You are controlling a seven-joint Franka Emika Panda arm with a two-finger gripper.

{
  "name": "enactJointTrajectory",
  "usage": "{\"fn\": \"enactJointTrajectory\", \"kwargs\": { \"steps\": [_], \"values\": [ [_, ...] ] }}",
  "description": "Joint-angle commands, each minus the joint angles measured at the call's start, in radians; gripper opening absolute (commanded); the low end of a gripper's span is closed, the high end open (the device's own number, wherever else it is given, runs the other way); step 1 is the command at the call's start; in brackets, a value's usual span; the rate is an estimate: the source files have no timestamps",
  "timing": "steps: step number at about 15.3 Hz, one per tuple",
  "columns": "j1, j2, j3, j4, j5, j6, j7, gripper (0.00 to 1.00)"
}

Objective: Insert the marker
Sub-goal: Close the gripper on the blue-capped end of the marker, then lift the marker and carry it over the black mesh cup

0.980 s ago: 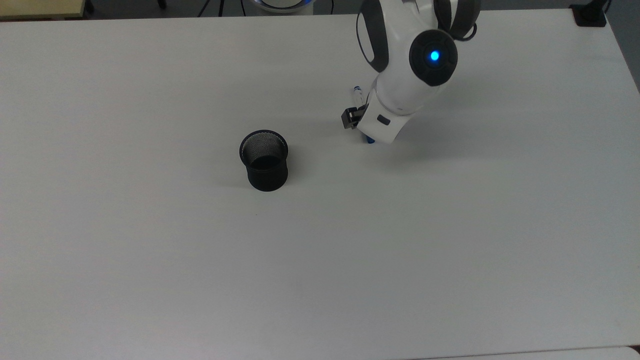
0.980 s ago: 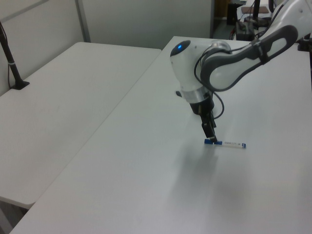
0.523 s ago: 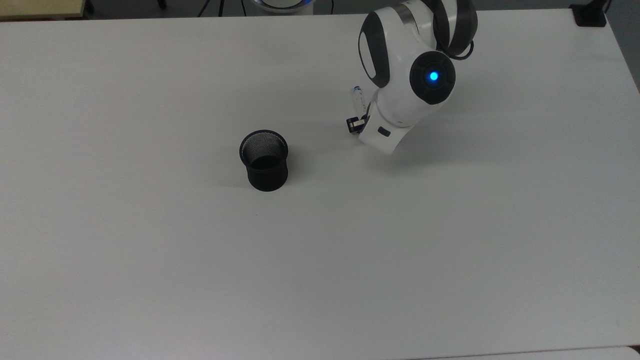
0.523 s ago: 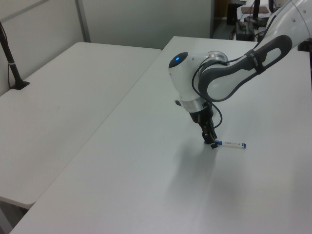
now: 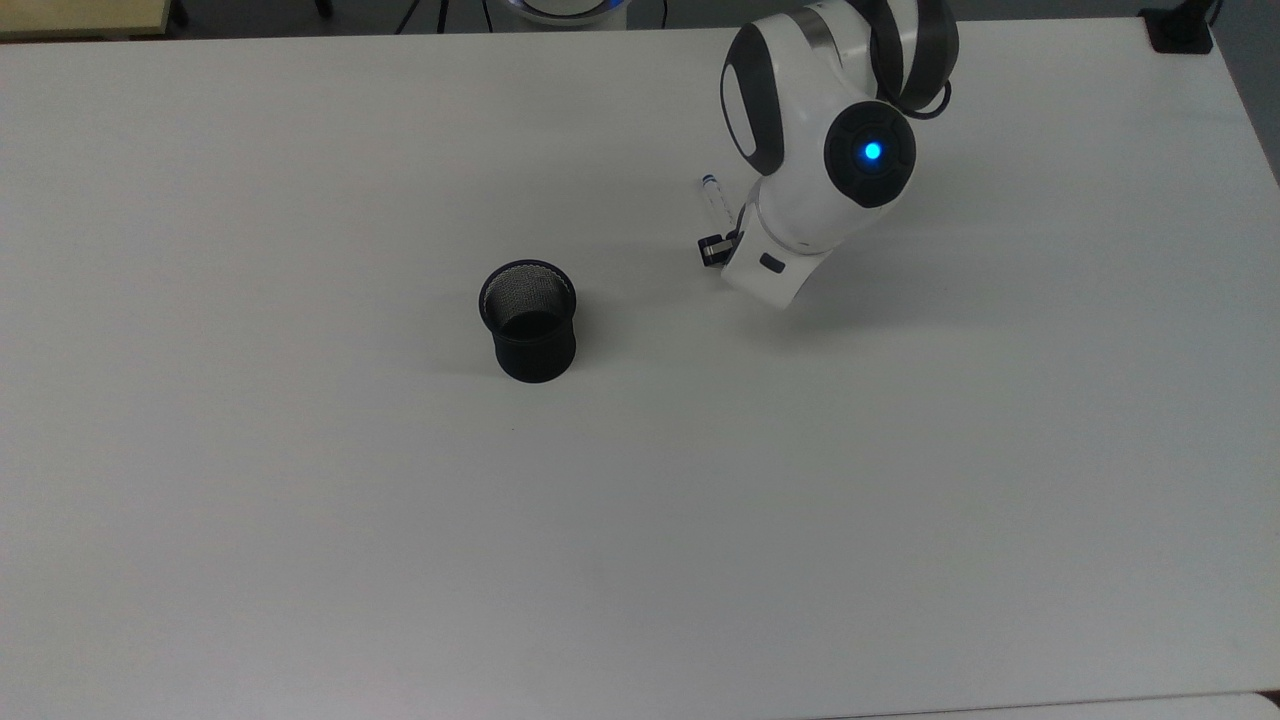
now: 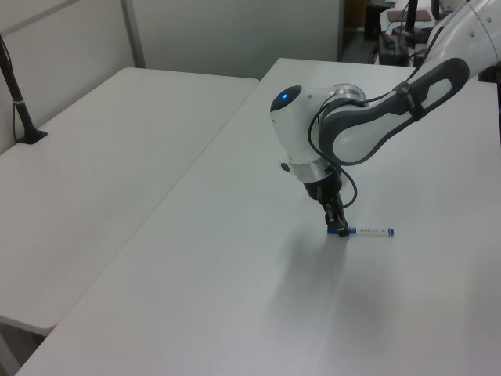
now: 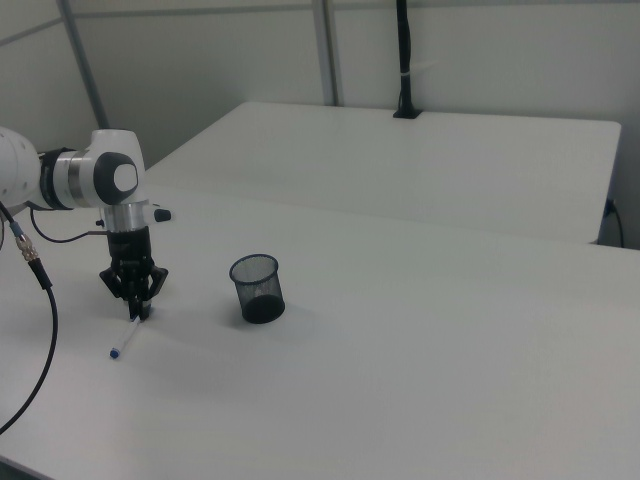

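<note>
Your gripper [image 6: 339, 229] is down at the table [image 5: 300, 550], its dark fingers set either side of the blue-capped end of the marker [image 6: 373, 232]. They look closed on it in the left view, but you cannot tell for certain whether they are clamping the barrel or only flanking it. In the right view the gripper [image 7: 134, 308] points straight down from the glossy white wrist, with the marker [image 7: 124, 341] running out from under it.

The marker is a slim white cylinder with blue at its ends, lying flat on the matte white table. In the top view its free end [image 5: 712, 190] points up and slightly to the top view's left, the rest hidden beneath the rounded white and black arm housing. In the left view its long axis runs nearly level, out to the left view's right of the gripper.

Compared with half a second ago, the gripper has barely moved. A full second back it stood a little higher and the cap end showed past the wrist in the top view.

The black mesh cup [image 5: 529, 320], a round upright cylinder of fine wire, stands well apart to the top view's left of the gripper.
</note>
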Motion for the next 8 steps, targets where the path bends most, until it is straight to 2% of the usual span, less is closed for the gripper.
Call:
{"fn": "enactJointTrajectory", "kwargs": {
  "steps": [1, 4, 8],
  "values": [
    [0.005, -0.016, -0.007, 0.008, -0.001, 0.024, 0.046, 0.01],
    [-0.008, -0.103, -0.007, 0.014, 0.0, 0.004, 0.053, 0.0],
    [-0.084, -0.226, -0.007, 0.008, -0.001, 0.019, 0.054, 0.0]
  ]
}}
